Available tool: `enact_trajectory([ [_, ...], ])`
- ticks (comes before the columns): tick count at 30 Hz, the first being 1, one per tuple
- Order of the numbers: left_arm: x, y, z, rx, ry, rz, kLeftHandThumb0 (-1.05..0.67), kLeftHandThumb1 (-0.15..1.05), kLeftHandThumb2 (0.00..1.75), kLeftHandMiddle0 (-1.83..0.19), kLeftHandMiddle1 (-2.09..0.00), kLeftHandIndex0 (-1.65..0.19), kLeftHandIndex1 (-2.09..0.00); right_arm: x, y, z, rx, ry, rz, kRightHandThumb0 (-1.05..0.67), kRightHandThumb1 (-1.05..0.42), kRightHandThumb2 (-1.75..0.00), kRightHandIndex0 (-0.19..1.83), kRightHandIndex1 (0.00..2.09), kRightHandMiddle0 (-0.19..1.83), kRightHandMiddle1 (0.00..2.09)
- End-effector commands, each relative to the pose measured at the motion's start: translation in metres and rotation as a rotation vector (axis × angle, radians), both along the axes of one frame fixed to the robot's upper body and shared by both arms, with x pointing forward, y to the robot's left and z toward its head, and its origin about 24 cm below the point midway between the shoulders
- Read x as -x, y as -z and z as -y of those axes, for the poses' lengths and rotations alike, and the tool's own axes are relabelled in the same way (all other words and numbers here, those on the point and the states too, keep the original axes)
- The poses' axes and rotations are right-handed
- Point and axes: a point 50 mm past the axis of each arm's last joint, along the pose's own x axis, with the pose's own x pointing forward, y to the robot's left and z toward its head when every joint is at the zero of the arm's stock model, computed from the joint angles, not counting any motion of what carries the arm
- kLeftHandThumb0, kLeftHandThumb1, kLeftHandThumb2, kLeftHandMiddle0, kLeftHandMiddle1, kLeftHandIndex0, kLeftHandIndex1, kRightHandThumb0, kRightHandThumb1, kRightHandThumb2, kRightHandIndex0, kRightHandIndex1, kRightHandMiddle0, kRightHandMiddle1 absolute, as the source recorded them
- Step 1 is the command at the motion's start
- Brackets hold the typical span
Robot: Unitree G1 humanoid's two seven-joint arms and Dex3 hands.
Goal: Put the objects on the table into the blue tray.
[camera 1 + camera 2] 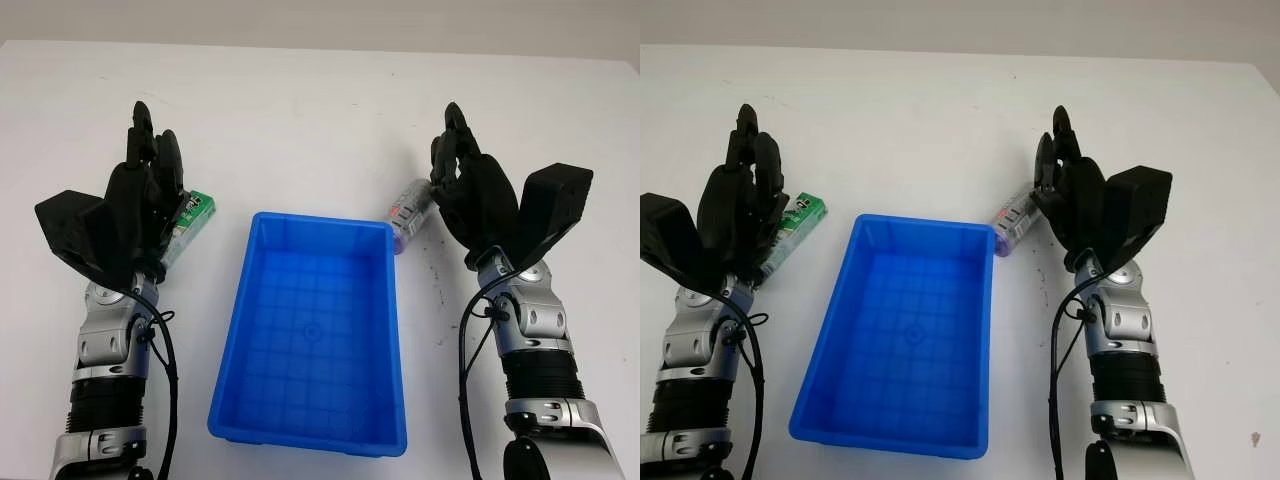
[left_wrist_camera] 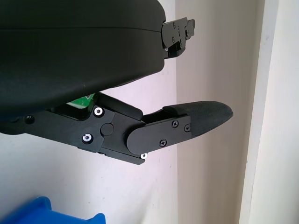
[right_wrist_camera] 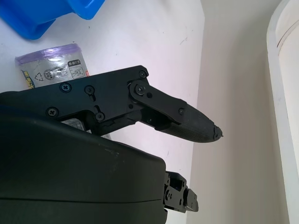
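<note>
A blue tray (image 1: 310, 330) sits in the middle of the white desk (image 1: 300, 110), nothing inside it; the left hand (image 1: 140, 195) stands at the tray's left, over a green packet (image 1: 192, 222) that lies on the desk just beside the tray's far left corner, partly hidden under the fingers; whether the fingers touch the packet cannot be told, and the hand appears released, holding nothing; the right hand (image 1: 470, 185) stands at the tray's right, next to a small clear bottle with a purple cap (image 1: 405, 215) lying on its side near the tray's far right corner, the cap end toward the tray; in the right wrist view the bottle (image 3: 51, 70) lies on the desk beneath the hand, seen beside an outstretched finger (image 3: 187, 121); this hand also is released, not closed on the bottle.
</note>
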Motion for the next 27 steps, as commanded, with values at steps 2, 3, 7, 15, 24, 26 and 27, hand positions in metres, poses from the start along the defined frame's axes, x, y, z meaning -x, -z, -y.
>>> enact_trajectory([
  [2,0.004,0.002,-0.001,-0.009,-0.010,0.000,-0.75,1.05,0.65,0.19,-0.02,0.19,0.00,0.002,0.002,0.000,-0.013,0.000,0.007,-0.70,-1.05,-0.78,-0.19,0.00,-0.19,0.00],
  [3,0.004,0.002,-0.001,-0.011,-0.011,-0.002,-0.75,1.05,0.65,0.19,-0.02,0.19,0.00,0.002,0.002,0.000,-0.013,-0.001,0.007,-0.69,-1.05,-0.78,-0.19,0.00,-0.19,0.00],
  [7,0.000,0.000,-0.001,-0.015,0.004,-0.007,-0.76,1.05,0.65,0.19,-0.01,0.19,0.00,-0.002,0.000,-0.001,0.002,-0.010,0.007,-0.70,-1.05,-0.79,-0.19,0.00,-0.19,0.00],
  [15,-0.004,-0.001,-0.001,-0.015,0.011,0.001,-0.79,1.05,0.64,0.19,0.00,0.19,0.00,-0.001,-0.058,0.018,0.071,-0.052,0.201,-0.68,-1.05,-0.61,-0.19,0.00,-0.19,0.00],
  [24,-0.001,0.000,-0.001,0.001,0.000,0.009,-0.75,1.05,0.66,0.19,0.00,0.19,0.00,0.002,-0.157,0.030,0.889,-0.152,0.467,-0.49,-0.72,-0.05,0.43,0.24,0.27,0.56],
  [26,-0.001,0.000,0.000,-0.001,0.001,0.010,-0.75,1.05,0.65,0.19,0.00,0.19,0.00,0.000,-0.162,0.029,1.049,-0.180,0.496,-0.45,-0.64,-0.05,0.47,0.21,0.37,0.42],
  [27,-0.001,0.000,0.000,-0.003,0.001,0.010,-0.75,1.05,0.65,0.19,0.00,0.19,0.00,-0.001,-0.162,0.028,1.128,-0.189,0.500,-0.46,-0.62,-0.05,0.49,0.19,0.42,0.34],
])
